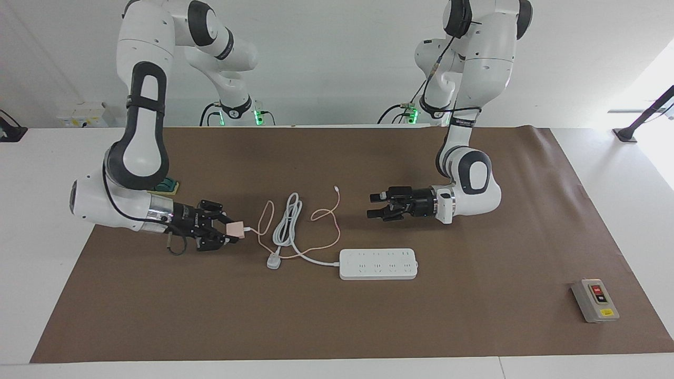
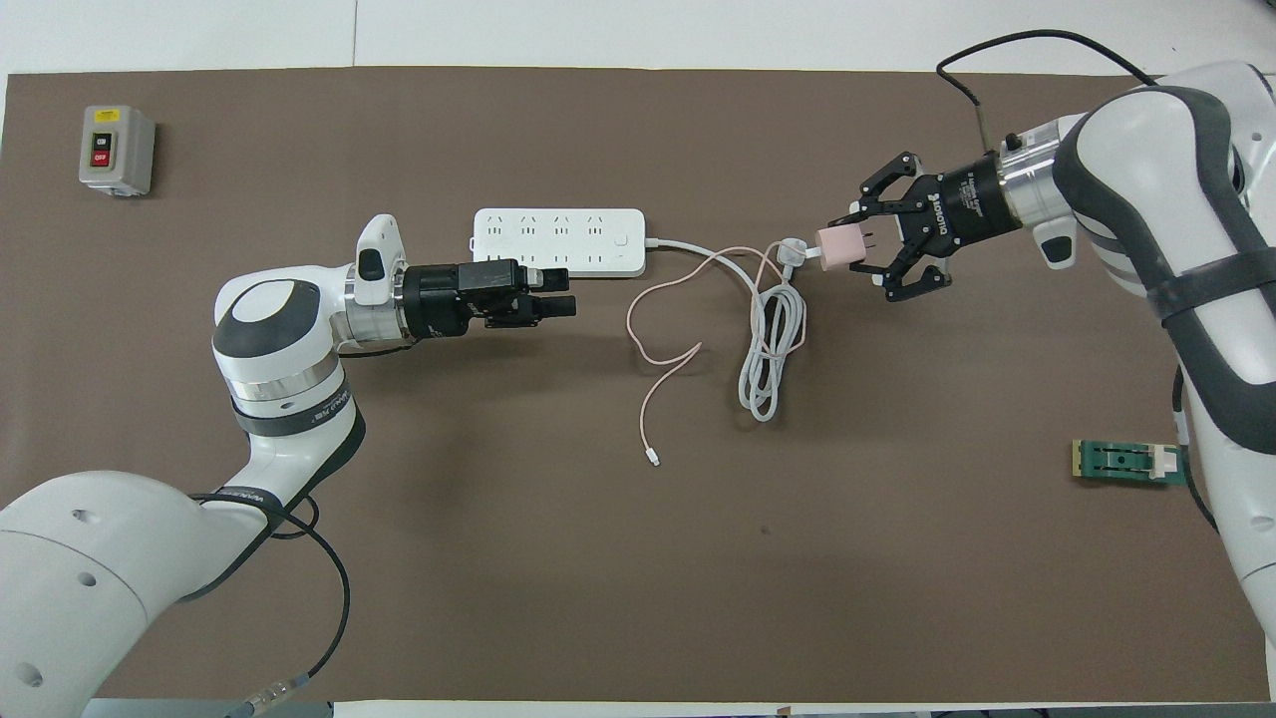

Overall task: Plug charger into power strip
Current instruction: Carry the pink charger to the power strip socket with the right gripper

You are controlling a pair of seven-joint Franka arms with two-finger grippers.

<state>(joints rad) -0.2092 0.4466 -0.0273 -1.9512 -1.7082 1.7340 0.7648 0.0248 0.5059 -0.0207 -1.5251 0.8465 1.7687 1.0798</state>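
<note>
Gripping the charger (image 1: 235, 229), the right gripper (image 1: 224, 234) hangs in the facing view well above the brown mat (image 1: 474, 337), toward the right arm's end of the table from the power strip (image 1: 378, 263) and well apart from it. Its fingers are clamped on the small pink cube, whose thin pink cable (image 1: 326, 231) trails off in loops toward the power strip, crossing the coiled white cord (image 1: 287, 223) and passing near the white three-pin plug (image 1: 273, 261). In that same view the left gripper (image 1: 375, 206) waits in the air near the power strip, on the robots' side of it, fingers spread and holding nothing. Well away from the power strip, toward the left arm's end, sits a grey switch box (image 1: 595, 300); a small green part (image 1: 167, 184) shows partly past the right arm. From overhead, the right gripper (image 2: 869, 244) holds the charger (image 2: 839, 246) with its metal prongs pointing back toward the wrist, over the plug (image 2: 790, 251) at the cord end of the power strip (image 2: 558, 241). The left gripper (image 2: 566, 290) hovers over the power strip's nearer edge. Carrying looks to be the step in hand: the charger is lifted but not yet at a socket. The next move probably calls for bringing it over the power strip, turning the prongs downward, lining them up with a socket and pressing in without snagging the cables.
</note>
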